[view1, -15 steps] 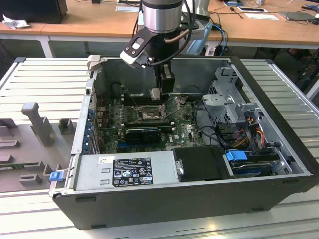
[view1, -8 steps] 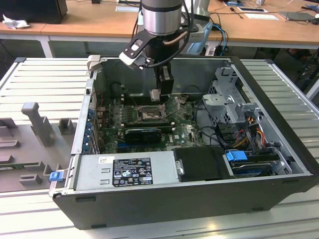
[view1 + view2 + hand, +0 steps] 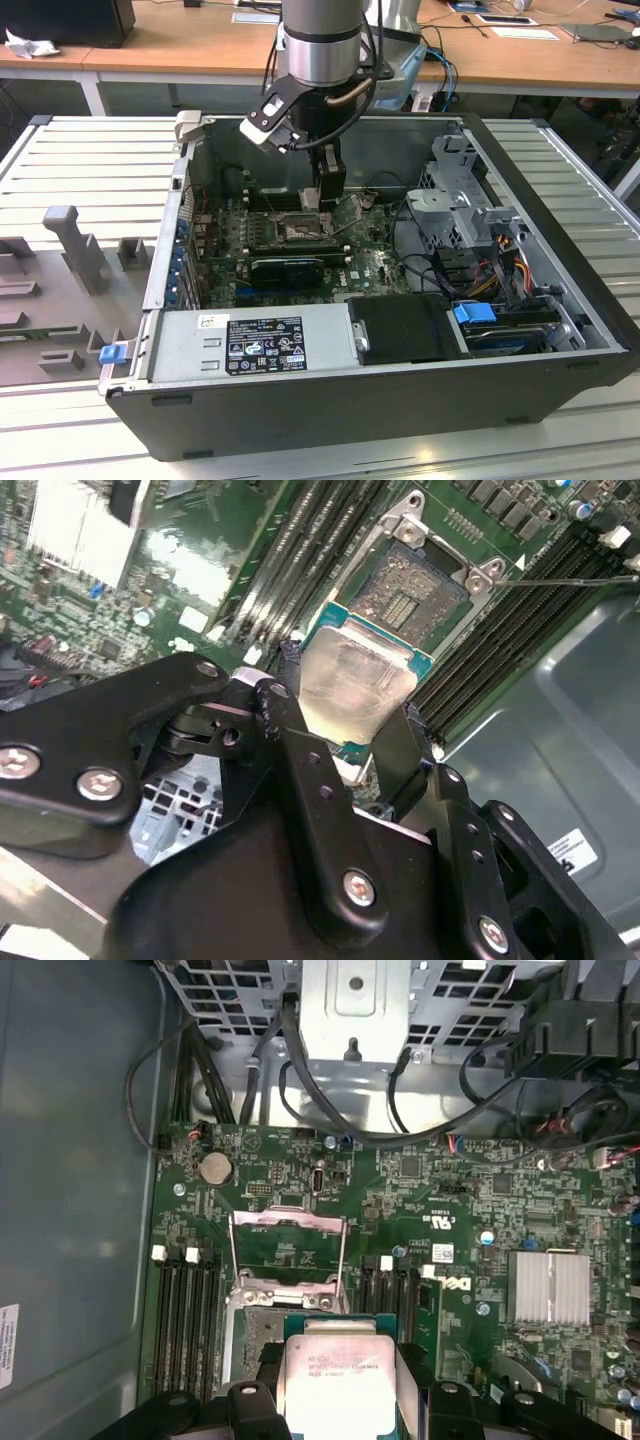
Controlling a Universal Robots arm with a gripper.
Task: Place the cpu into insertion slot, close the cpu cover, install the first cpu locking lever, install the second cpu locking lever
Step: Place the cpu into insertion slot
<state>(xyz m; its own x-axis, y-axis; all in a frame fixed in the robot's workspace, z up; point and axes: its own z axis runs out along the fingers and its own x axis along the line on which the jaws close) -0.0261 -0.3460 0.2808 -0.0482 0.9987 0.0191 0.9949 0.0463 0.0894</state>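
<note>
My gripper (image 3: 345, 702) is shut on the cpu (image 3: 355, 680), a pale silver square chip pinched by its edges between two black fingers (image 3: 290, 720). In the first wrist view the cpu (image 3: 335, 1375) hangs just short of the insertion slot (image 3: 255, 1310), which lies open and bare. In the second wrist view the same insertion slot (image 3: 418, 588) shows its dark contact field just past the chip. The cpu cover (image 3: 290, 1218) stands swung up behind the socket. A thin locking lever (image 3: 560, 580) sticks out beside it. In the exterior view my gripper (image 3: 327, 195) hovers low over the socket (image 3: 300, 232).
Black memory slots (image 3: 185, 1310) flank the socket on both sides. A ribbed heatsink (image 3: 548, 1285), a black card (image 3: 288, 268), loose cables (image 3: 330, 1125) and the drive cage (image 3: 455, 200) crowd the case. The power supply (image 3: 250, 345) lies along the near wall.
</note>
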